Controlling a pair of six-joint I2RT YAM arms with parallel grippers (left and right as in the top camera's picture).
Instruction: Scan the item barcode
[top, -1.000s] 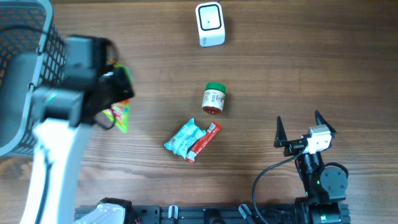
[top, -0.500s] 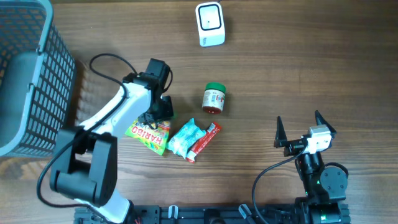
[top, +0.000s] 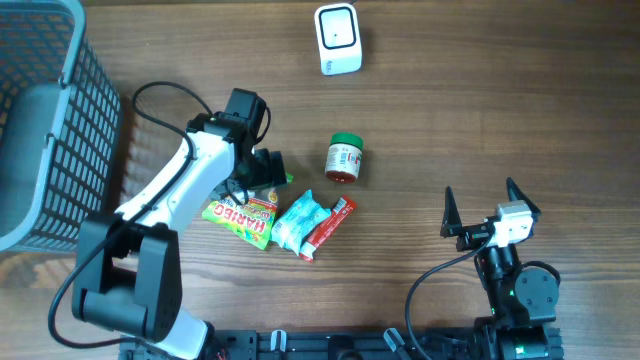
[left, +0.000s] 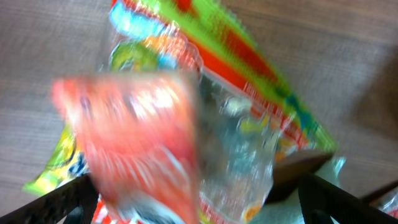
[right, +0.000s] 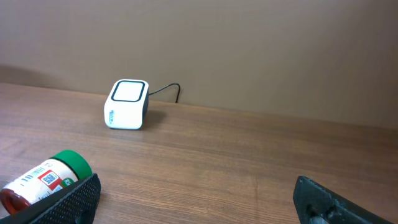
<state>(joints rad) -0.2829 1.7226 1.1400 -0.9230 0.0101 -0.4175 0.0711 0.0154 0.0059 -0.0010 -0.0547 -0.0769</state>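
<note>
Item in hand: a green-and-yellow candy bag (top: 238, 214) lay flat on the table (top: 500, 100), left of centre, with its printed face up. No barcode could be made out on it in any view.

Left gripper: the left gripper (top: 266, 172) hung just over the bag's 1 o'clock corner. In the wrist view its fingers (left: 348, 199) stood wide apart at either edge, with the blurred bag between them and nothing pinched. It held nothing.

Right gripper: the right gripper (top: 482, 200) was parked at the table's 4 o'clock. Its jaws were spread wide and empty, well apart from every item.

Scanner: the white scanner (top: 338, 40) sat at the table's 12 o'clock with its window up. It was well apart from the bag, and nothing was over it.

Neighbours: a teal packet (top: 293, 222) touched the bag's 3 o'clock edge, and a red bar (top: 330, 224) lay against that packet. A green-lidded jar (top: 344, 158) lay on its side at 1 o'clock from the bag. A grey basket (top: 95, 110) filled the 9 to 10 o'clock corner.

Progress: early, by my reading. The bag was on the table within reach, but no item was near the scanner.

Left to do: grasp the bag, find its barcode side, carry it toward 12 o'clock and present the code over the window.
</note>
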